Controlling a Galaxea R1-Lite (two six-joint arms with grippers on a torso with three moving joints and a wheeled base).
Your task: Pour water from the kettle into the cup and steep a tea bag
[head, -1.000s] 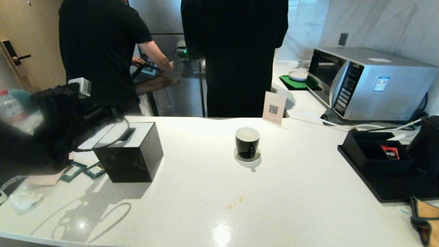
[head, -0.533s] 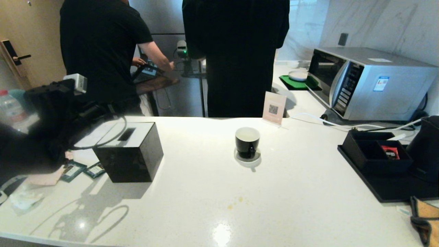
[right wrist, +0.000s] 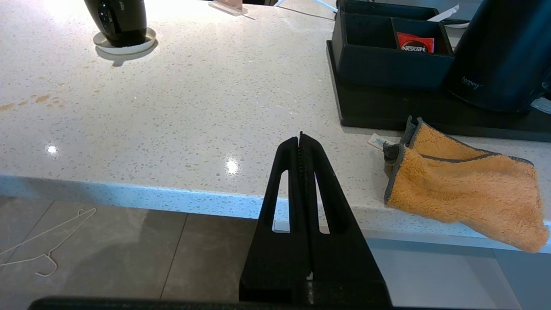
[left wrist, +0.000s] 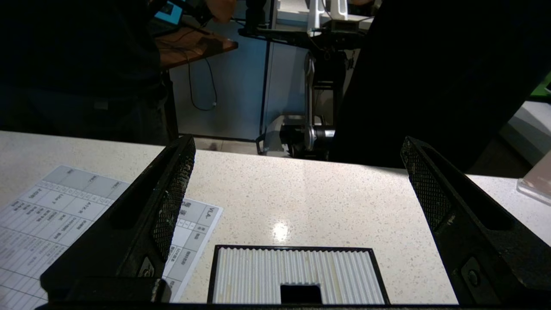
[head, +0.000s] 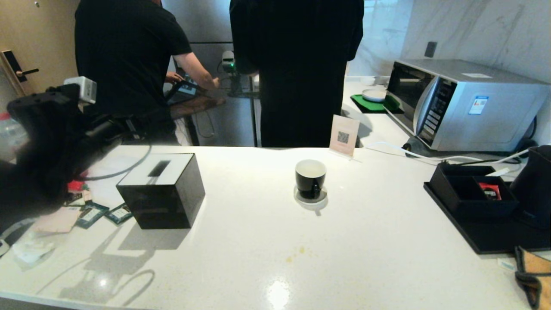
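Left tool is up over the far left of the tabletop, jaws spread wide with nothing between them, and looking down through the gap you see the ribbed white top of the black tissue box almost directly below. Beside the box lies a printed sheet, and a scatter of small sachets sits on the tabletop at the box's left. My read is that the wide spread is there to take one of those (a tea bag, most likely), though from here I cannot tell which one it is lined up on.

Over on the right, the right tool hangs just off the near edge of the tabletop, fingers pressed tight together and empty: parked, out of the way.

The cup stands upright on its white saucer in the middle of the tabletop, handle turned toward the robot, well apart from everything else, which leaves room on all sides for pouring. Whether it holds water I cannot say. The kettle stands at the far right on a black tray, touching nobody's grip, next to a divided black box with a red sachet in one compartment. An orange cloth lies at the tabletop's near right edge, handy for spills, I'd guess. Two people in dark clothes stand behind the tabletop, busy at a desk.
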